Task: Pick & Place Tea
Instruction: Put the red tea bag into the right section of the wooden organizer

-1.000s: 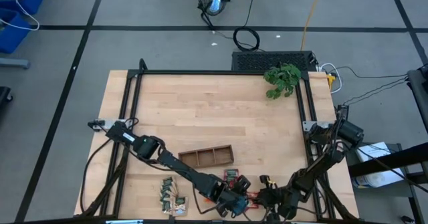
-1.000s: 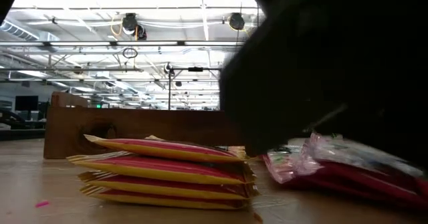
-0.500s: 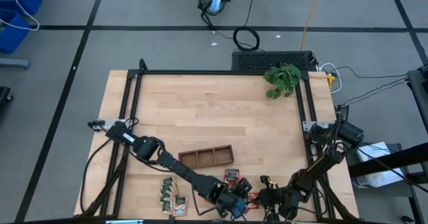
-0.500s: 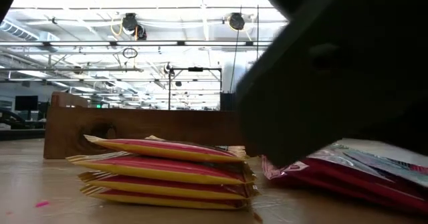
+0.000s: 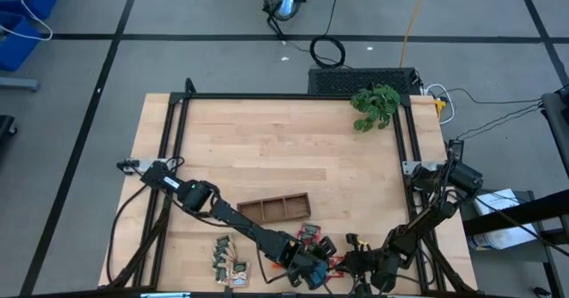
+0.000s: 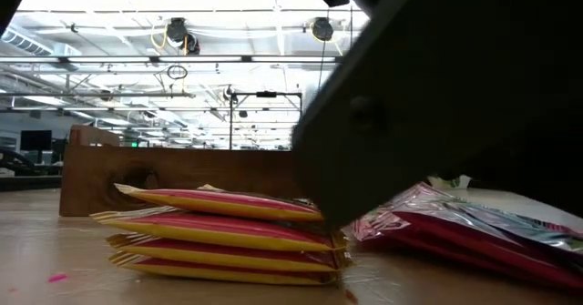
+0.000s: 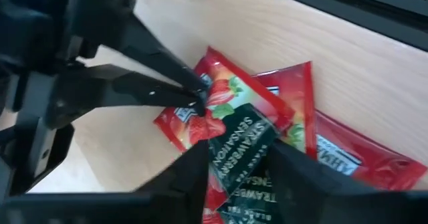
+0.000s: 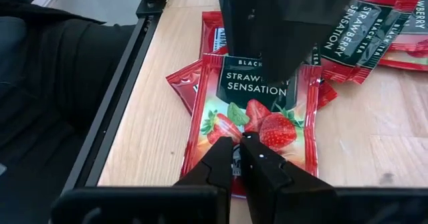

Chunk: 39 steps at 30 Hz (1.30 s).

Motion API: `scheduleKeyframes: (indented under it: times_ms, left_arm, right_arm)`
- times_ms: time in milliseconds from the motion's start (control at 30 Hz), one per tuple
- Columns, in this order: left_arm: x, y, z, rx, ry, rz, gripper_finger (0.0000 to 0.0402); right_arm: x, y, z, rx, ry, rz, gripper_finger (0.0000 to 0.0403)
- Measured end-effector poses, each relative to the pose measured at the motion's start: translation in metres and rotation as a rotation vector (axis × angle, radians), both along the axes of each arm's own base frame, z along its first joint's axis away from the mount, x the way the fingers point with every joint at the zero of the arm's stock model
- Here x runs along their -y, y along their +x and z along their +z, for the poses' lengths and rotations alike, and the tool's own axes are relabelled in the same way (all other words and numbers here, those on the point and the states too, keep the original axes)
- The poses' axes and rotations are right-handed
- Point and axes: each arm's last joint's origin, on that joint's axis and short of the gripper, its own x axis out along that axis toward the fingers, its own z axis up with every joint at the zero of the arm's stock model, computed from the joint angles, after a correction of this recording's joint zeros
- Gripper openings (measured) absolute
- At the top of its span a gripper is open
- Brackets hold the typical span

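Both grippers meet over one strawberry tea sachet (image 8: pixel 257 120), the right gripper (image 8: pixel 235 158) pinching its edge with fingers nearly shut, the left gripper (image 7: pixel 237 158) narrowly straddling its other end, while the brown three-compartment tray (image 5: pixel 274 207) seems unfilled, so most sachets remain.

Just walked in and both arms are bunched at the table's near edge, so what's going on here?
Both are working one red strawberry tea sachet on top of a pile of red sachets. The right gripper is shut on its bottom edge, while the left gripper straddles the other end. A stack of orange sachets and the brown tray sit nearby.
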Motion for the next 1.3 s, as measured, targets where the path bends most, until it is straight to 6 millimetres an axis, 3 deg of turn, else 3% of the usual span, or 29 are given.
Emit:
scheduleKeyframes:
  times_ms: [167, 233, 433, 567, 967, 1167, 1300]
  left_arm:
    - [-0.001, 0.0, 0.0, -0.007, 0.0, -0.03, 0.0024]
    - [-0.003, 0.001, 0.0, -0.008, -0.003, -0.03, 0.0008]
    - [-0.005, 0.003, 0.001, 0.029, 0.072, -0.01, 0.0004]
    - [0.0, -0.001, 0.012, 0.098, 0.19, -0.017, 0.0003]
    - [0.01, -0.024, 0.068, 0.148, 0.357, -0.12, 0.0001]
    - [0.014, -0.042, 0.098, 0.129, 0.378, -0.238, 0.0001]
    - [0.024, -0.055, 0.114, 0.166, 0.445, -0.354, 0.0001]
  right_arm:
    - [0.0, 0.001, 0.0, 0.018, -0.014, -0.005, 0.002]
    - [0.0, 0.001, 0.001, 0.025, -0.016, 0.002, 0.002]
    - [-0.003, 0.003, 0.005, 0.069, -0.033, 0.058, 0.002]
    - [-0.004, 0.002, 0.018, 0.12, -0.07, 0.108, 0.002]
    - [-0.003, -0.012, 0.089, 0.343, -0.106, 0.242, 0.002]
    - [0.008, -0.015, 0.124, 0.419, -0.006, 0.263, 0.0021]
    - [0.021, -0.011, 0.141, 0.413, 0.136, 0.331, 0.0042]
